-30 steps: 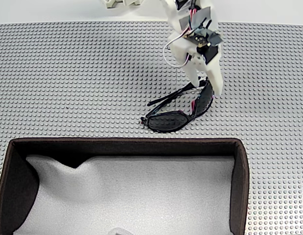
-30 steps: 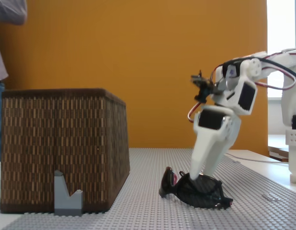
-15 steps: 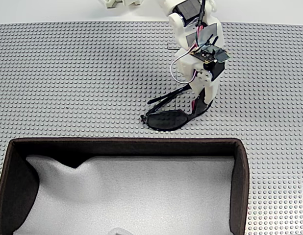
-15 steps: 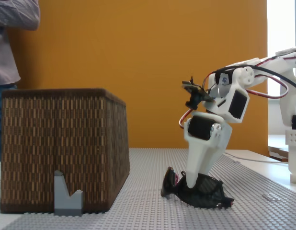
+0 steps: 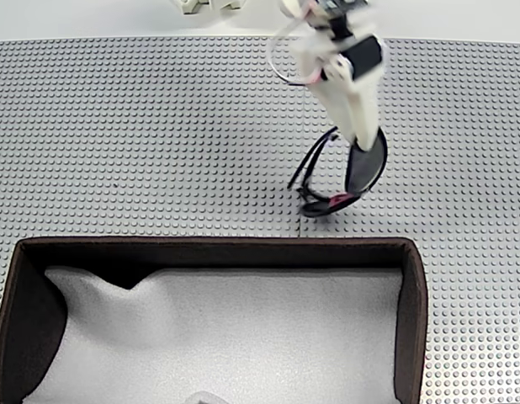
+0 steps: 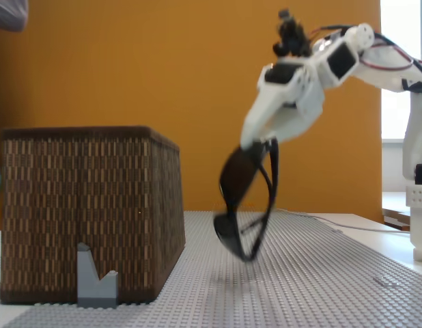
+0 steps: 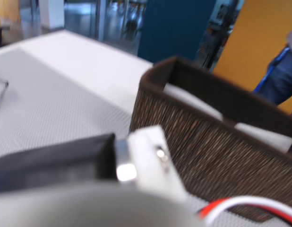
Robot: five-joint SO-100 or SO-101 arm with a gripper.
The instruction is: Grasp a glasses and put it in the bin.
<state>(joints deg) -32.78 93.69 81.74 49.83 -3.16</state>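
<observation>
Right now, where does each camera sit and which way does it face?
A fixed view: high above, looking down on the studded mat; arm and tool hold the glasses short of the bin.
A fixed view: table height, side-on toward the orange wall; the arm lifts the glasses right of the bin.
Wrist view: rides the arm, facing the bin; blurred white arm parts fill the foreground.
Shared: all three show the bin.
</observation>
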